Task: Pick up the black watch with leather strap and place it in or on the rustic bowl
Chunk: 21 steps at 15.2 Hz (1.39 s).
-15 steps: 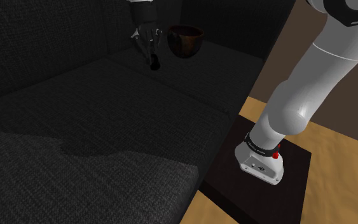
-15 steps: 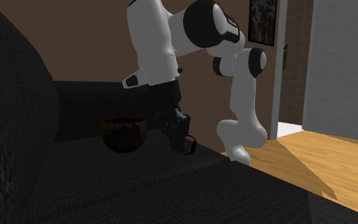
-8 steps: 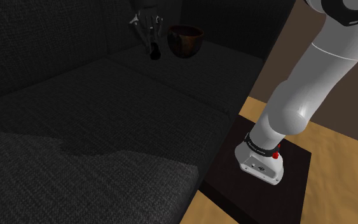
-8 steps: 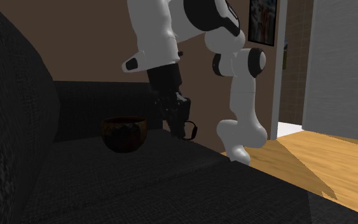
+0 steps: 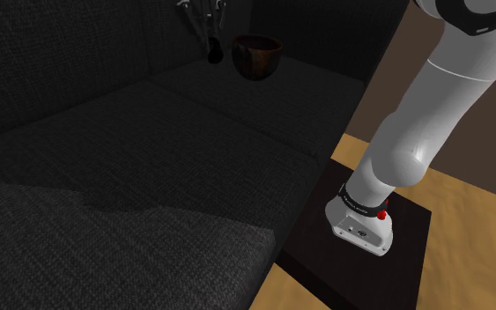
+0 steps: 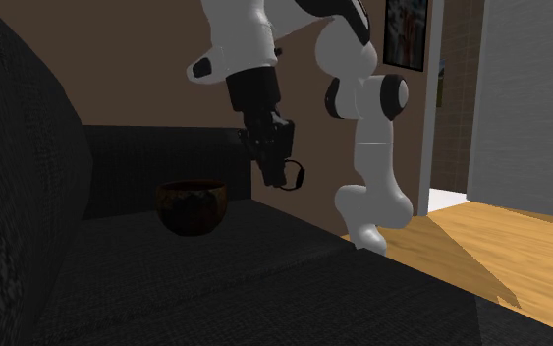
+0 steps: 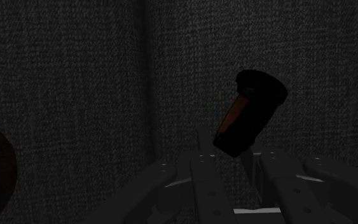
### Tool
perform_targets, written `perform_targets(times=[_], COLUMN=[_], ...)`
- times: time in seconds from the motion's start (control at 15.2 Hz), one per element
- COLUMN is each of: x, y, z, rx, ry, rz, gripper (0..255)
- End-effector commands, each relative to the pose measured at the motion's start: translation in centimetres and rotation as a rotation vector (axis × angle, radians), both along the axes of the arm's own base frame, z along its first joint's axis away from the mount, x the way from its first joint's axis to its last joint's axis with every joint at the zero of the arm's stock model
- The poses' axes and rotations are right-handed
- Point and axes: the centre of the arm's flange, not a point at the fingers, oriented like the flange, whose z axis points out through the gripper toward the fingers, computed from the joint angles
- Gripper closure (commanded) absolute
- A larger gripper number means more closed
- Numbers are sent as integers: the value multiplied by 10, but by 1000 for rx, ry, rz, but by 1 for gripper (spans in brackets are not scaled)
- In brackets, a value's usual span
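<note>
The black watch [image 7: 250, 114] is being gripped between the closed fingers of the end effector [image 6: 278, 167], hanging just beneath it and clear of the sofa seat [image 5: 237, 132], so that the dark brown bowl [image 6: 193, 204], below and beside the end effector, can be reached over its rim.

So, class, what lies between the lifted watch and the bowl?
Nothing. In the second exterior view, the watch, clasped in the pincer, and the bowl have only bare sofa between them.
</note>
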Motion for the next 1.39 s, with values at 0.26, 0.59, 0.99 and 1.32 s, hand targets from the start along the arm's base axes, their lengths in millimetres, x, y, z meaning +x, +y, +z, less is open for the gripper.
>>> perform_targets(times=[0.26,0.59,0.99,1.32], x=[0,14,35,53], y=[0,-51,-127,-191], z=[31,35,35,34], rx=[0,0,0,0], ry=[0,0,0,0], rz=[0,0,0,0], gripper=[255,255,255,255])
